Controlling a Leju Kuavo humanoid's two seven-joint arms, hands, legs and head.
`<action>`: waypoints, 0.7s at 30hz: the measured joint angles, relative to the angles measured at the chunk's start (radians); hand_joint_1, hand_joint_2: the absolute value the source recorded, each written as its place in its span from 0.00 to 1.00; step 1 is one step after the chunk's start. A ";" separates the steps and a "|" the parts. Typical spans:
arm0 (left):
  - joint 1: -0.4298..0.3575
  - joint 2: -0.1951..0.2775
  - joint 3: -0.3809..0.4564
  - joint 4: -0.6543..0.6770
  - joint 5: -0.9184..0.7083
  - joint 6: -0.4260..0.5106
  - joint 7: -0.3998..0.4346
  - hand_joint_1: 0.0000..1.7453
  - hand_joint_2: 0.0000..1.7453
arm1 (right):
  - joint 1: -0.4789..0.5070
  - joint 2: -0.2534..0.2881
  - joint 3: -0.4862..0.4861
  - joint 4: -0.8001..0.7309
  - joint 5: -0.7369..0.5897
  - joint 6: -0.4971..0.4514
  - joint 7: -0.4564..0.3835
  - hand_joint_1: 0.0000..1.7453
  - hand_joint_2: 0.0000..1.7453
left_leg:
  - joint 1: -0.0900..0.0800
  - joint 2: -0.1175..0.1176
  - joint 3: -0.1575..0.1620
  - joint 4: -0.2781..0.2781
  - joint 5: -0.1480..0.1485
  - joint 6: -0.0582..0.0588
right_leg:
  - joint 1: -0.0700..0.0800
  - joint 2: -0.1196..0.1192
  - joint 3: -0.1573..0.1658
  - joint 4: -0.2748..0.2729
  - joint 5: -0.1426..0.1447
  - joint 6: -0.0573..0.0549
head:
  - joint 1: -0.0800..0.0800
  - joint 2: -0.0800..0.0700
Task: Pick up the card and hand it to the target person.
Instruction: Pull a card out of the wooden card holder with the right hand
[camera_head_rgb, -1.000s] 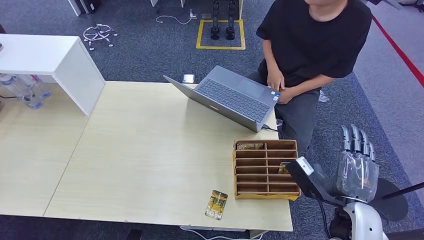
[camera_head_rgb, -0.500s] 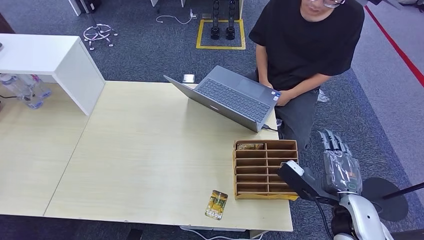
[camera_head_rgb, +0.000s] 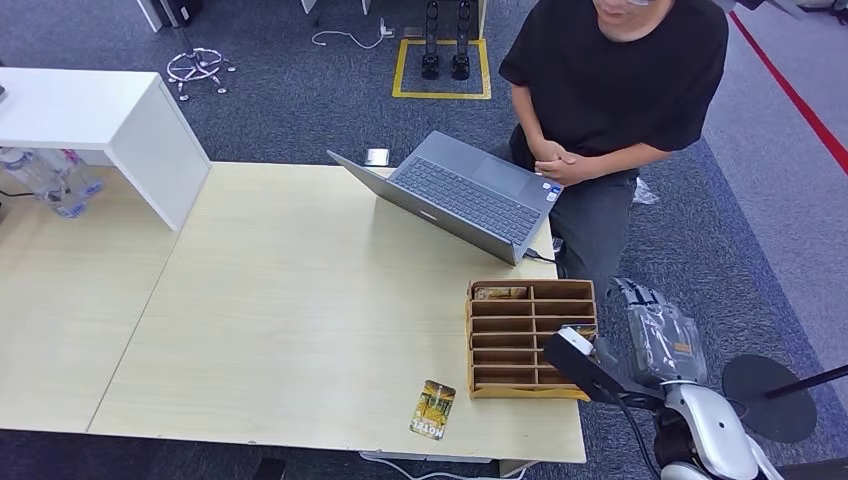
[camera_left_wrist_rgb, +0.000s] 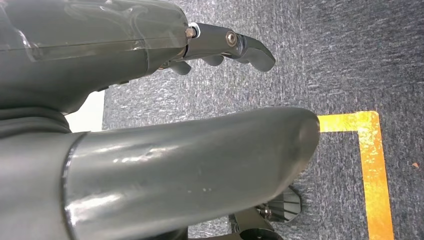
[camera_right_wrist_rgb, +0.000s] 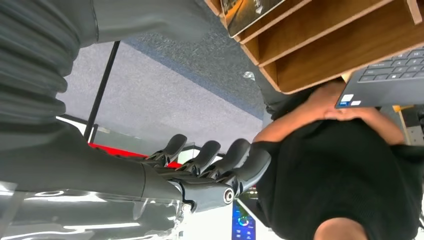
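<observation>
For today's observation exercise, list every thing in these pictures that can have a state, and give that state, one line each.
laptop: lid open, on the table.
card: lying flat near the table's front edge, not held.
wooden organizer: upright on the table, cards in some slots.
right hand: fingers apart, holding nothing, beside the organizer.
left hand: holding nothing, over the carpet.
person: hands clasped behind the laptop.

Right hand (camera_head_rgb: 662, 338) raised, fingers (camera_right_wrist_rgb: 215, 155) extended, holding nothing; left hand (camera_left_wrist_rgb: 150, 115) empty, fingers loosely extended
</observation>
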 joint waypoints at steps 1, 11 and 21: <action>0.000 0.000 -0.001 0.000 0.000 0.000 0.000 0.00 0.00 | -0.002 0.000 0.004 0.003 0.000 0.001 0.000 0.36 1.00 | 0.000 0.000 0.000 0.000 0.000 0.000 | 0.000 0.000 0.000 0.000 0.000 0.000 | 0.000 0.000; 0.000 0.000 -0.011 0.000 0.000 0.000 0.002 0.00 0.00 | -0.015 0.000 0.046 0.037 0.000 0.010 0.000 0.41 1.00 | 0.000 0.000 0.000 0.000 0.000 0.000 | 0.000 0.000 0.000 0.000 0.000 0.000 | 0.000 0.000; 0.000 0.000 -0.018 0.000 0.000 0.000 0.009 0.00 0.00 | -0.036 0.003 0.087 0.065 0.001 0.022 0.000 0.44 1.00 | 0.000 0.000 0.000 0.000 0.000 0.000 | 0.000 0.000 0.000 0.000 0.000 0.000 | 0.000 0.000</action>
